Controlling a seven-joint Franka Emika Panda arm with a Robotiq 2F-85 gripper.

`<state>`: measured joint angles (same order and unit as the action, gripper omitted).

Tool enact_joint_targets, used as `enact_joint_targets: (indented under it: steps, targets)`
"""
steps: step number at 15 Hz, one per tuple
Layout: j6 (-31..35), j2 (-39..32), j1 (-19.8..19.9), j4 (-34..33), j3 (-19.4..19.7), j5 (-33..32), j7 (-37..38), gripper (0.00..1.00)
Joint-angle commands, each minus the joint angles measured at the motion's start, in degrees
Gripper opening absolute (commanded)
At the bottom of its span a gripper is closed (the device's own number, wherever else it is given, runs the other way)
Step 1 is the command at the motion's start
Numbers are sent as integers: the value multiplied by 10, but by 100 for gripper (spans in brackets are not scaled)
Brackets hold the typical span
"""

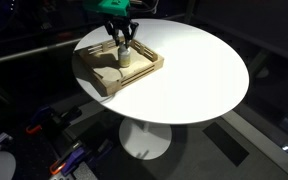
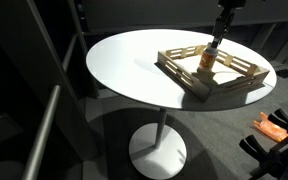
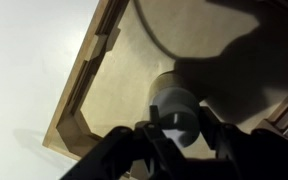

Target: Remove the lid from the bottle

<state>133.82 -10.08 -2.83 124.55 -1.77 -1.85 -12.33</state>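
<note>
Wooden tray (image 1: 102,80) sits near one edge of the round white table (image 1: 194,80), and the small pale bottle (image 1: 125,57) stands upright inside it, on the tray floor near the middle. The gripper (image 1: 124,42) hangs straight above the bottle, its fingers reaching down to the top in both exterior views. In the wrist view the dark fingers (image 3: 134,145) stand on either side of the lid (image 3: 176,120), which is on the bottle. I cannot tell whether the jaws have closed on the lid or only flank it, since shadow and blur hide the contact.

Judging from this, the main risk is that the whole bottle comes up with the lid. The bottle is small and looks light, and nothing holds it down. A tight lid would simply lift or spin the bottle. A grip set too low would pinch the neck instead of the lid. An off-centre grip could tip the bottle against the tray rail. A slipped lid could also drop into the tray.
</note>
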Motion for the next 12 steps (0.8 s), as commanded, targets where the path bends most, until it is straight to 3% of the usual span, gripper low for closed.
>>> enact_joint_targets:
  steps: [1,12]
  targets:
    - [-23,8,0,-14,1,-19,42,20]
    - [-49,-7,-1,-21,3,-11,135,19]
